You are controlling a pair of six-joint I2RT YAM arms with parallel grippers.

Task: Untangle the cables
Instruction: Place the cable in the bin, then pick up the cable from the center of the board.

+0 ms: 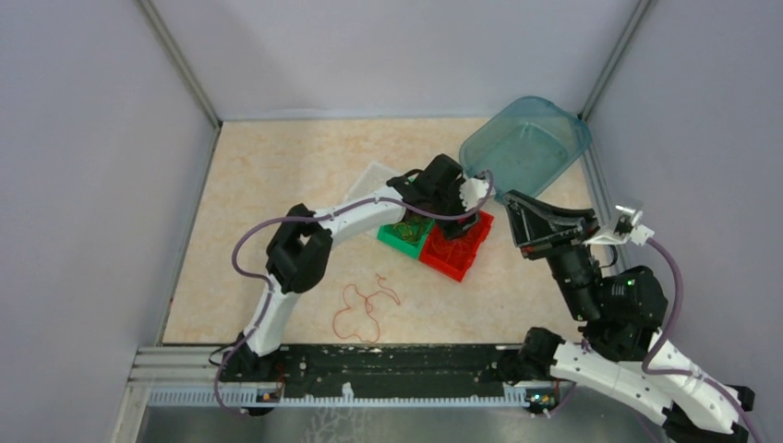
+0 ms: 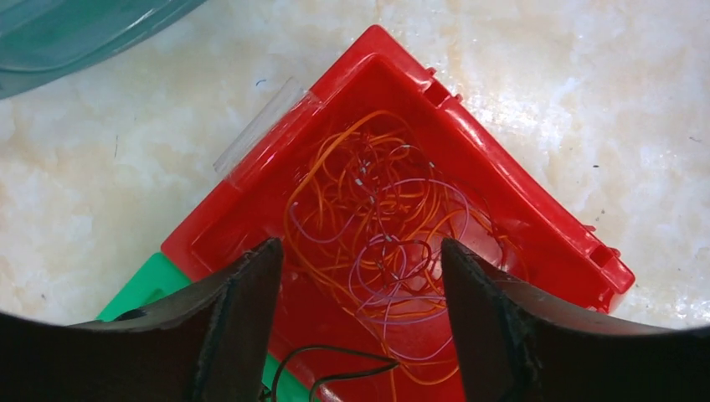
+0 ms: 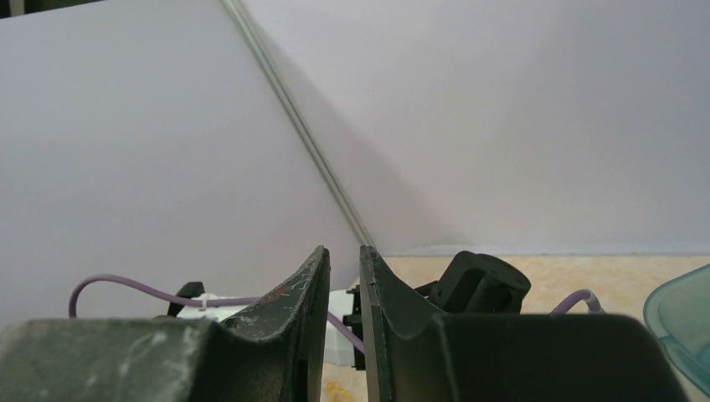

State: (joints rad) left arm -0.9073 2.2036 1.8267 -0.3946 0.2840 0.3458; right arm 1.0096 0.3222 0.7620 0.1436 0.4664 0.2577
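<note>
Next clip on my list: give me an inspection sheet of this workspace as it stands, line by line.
Surface: beige marbled tabletop, no spills seen.
Job's things: tangle of thin orange, red and lilac loops in the red plastic tray; some strands, colours unclear, in the green plastic tray beside it; loose orange-red loops on the bare table near the arm bases.
Clutter: translucent teal plastic bin at the far right corner; pale plastic tray partly under the left arm.
Grippers: left gripper open above the red tray; right gripper raised off the table, jaws a narrow slit apart, nothing seen between.
Cables: purple arm cables run along both arms.
Surroundings: plain grey walls; metal rail at the near edge.
</note>
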